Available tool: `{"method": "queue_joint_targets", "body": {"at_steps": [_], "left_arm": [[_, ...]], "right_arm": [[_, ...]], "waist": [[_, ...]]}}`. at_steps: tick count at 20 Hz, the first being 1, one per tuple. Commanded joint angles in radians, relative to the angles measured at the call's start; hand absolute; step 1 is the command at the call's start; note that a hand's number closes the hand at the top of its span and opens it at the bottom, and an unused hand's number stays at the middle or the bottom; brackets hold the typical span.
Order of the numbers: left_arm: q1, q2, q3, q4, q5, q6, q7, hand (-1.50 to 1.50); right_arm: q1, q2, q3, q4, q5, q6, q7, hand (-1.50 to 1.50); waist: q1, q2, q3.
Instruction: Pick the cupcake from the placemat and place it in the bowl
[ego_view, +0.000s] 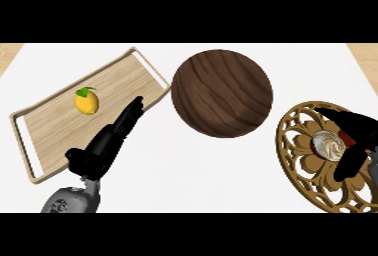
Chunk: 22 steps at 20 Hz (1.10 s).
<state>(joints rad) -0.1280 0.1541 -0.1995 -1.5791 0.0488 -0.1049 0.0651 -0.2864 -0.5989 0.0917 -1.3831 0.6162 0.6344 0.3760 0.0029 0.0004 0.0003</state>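
The robot is at the picking-up part of the job. Its right hand (353, 145) is over at the right side, down on the round, lacy gold placemat (310, 165), and its black fingers are still open around the cupcake (328, 145). I can see the pale swirly top of the cupcake between the fingers, and it looks like it sits on the placemat, not up in the air yet, though that is hard to tell from here. The big brown wooden bowl (221, 93) is near the middle of the white surface (221, 170), just to the left of the placemat, and nothing is in it that I can see. The left hand (111, 142) lies with its fingers stretched out straight, holding nothing, with the tips over the edge of a wooden tray (59, 112). A little yellow lemon (86, 100) sits on that tray. I think the next move is to close the fingers on the cupcake, lift it straight up, carry it left until it is over the bowl, then lower it in and let go. It should be kept upright so the top stays nice.
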Motion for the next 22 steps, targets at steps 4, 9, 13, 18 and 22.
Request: {"method": "queue_joint_targets", "body": {"at_steps": [4, 9, 13, 18, 22], "left_arm": [[-0.022, -0.023, 0.023, -0.001, -0.010, -0.014, 0.025, 0.00], [0.008, -0.041, 0.007, 0.018, -0.050, -0.027, -0.025, 0.00], [0.011, -0.038, 0.040, -0.023, -0.033, -0.049, 0.026, 0.00], [-0.018, -0.050, 0.008, 0.015, -0.042, -0.051, 0.010, 0.00], [-0.047, -0.054, -0.020, 0.017, -0.047, -0.076, 0.005, 0.00]], "right_arm": [[-0.021, 0.045, 0.017, 0.067, 0.073, -0.056, -0.150, 1.50], [-0.007, 0.073, -0.007, 0.112, 0.151, -0.184, -0.231, 1.50], [-0.081, 0.094, -0.048, 0.160, 0.178, -0.170, -0.230, 1.50], [-0.217, 0.475, 0.181, 0.038, 0.269, -0.179, 0.155, 1.50], [-0.331, 0.590, 0.300, 0.126, 0.273, -0.275, 0.355, 1.50]], "waist": [[0.000, 0.000, 0.000], [-0.001, 0.000, 0.000], [0.002, 0.000, 0.000], [0.053, 0.000, -0.004], [0.119, 0.013, -0.002]]}}
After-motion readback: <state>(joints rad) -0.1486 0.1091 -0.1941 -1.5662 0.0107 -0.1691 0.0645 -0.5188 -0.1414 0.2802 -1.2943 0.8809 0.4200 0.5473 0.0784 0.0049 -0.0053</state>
